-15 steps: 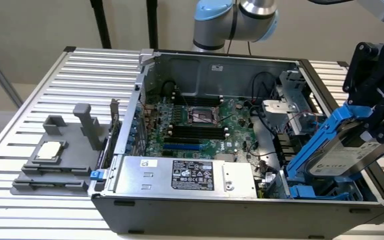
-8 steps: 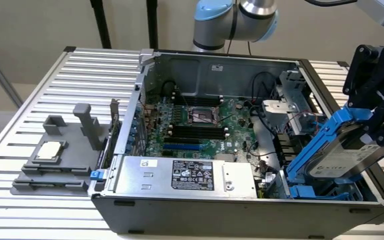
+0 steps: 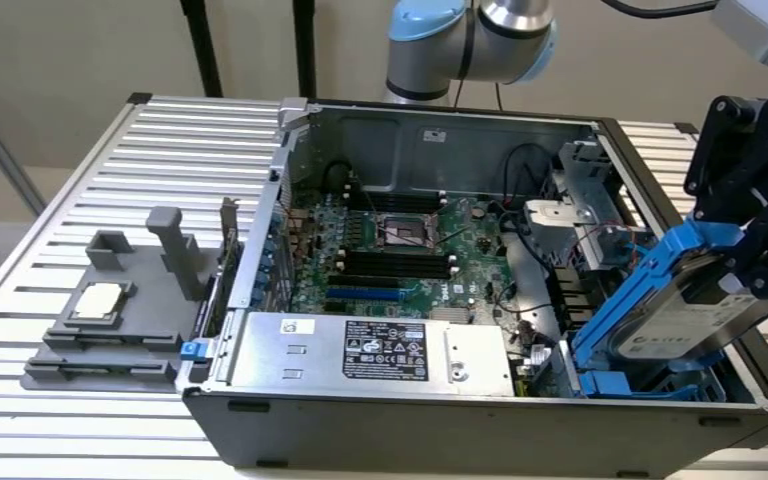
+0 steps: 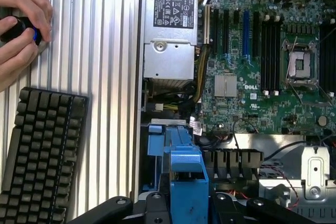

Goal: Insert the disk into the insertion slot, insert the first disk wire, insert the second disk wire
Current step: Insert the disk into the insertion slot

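One open computer case (image 3: 464, 425) sits on a silver table (image 3: 77, 170) with long ridges. A plain pale wall stands behind it. The black gripper (image 3: 755, 270) is clenched on the disk (image 3: 684, 305) and holds it tilted over the case's corner at the exterior view's right. A black keyboard (image 4: 42, 156) lies on the table too, near a person's hands (image 4: 26, 1).

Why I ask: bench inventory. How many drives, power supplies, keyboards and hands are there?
1 silver-grey hard drive in blue plastic carrier
1 silver labelled power-supply box
1 black keyboard
2 bare hands
Total: 5
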Tool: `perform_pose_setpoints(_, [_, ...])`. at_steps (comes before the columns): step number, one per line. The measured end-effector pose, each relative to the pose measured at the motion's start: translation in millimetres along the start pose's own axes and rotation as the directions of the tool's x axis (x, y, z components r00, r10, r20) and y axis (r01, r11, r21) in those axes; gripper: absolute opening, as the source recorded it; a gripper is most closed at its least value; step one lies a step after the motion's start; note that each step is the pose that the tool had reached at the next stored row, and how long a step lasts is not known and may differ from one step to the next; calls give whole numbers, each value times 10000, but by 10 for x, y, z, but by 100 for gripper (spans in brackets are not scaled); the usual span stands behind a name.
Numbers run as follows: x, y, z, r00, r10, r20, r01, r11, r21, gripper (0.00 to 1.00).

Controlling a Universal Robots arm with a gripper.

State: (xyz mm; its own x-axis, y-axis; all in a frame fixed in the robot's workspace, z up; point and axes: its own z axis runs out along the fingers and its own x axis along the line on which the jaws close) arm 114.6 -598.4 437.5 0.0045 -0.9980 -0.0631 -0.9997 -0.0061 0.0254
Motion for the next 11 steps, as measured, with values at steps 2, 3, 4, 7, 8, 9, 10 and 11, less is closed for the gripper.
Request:
perform_pose_setpoints(2, [3,-1,12,10000,0,-1,0,10000,4,32])
perform_pose_setpoints(3, [4,-1,17,10000,-1,-2,1,10000,8,32])
perform_pose_setpoints(4, [4,-2,24,10000,-3,-1,3,10000,13,32])
perform_pose_setpoints(7, [5,-1,43,10000,-3,7,3,10000,33,32])
perform_pose_setpoints(8, [6,-2,49,10000,-4,9,4,10000,37,32])
perform_pose_setpoints(9, [6,-1,56,10000,-4,11,4,10000,38,32])
perform_pose_setpoints(10, [7,-1,62,10000,-3,12,3,10000,39,32])
perform_pose_setpoints(11, [7,0,67,10000,-3,13,3,10000,39,32])
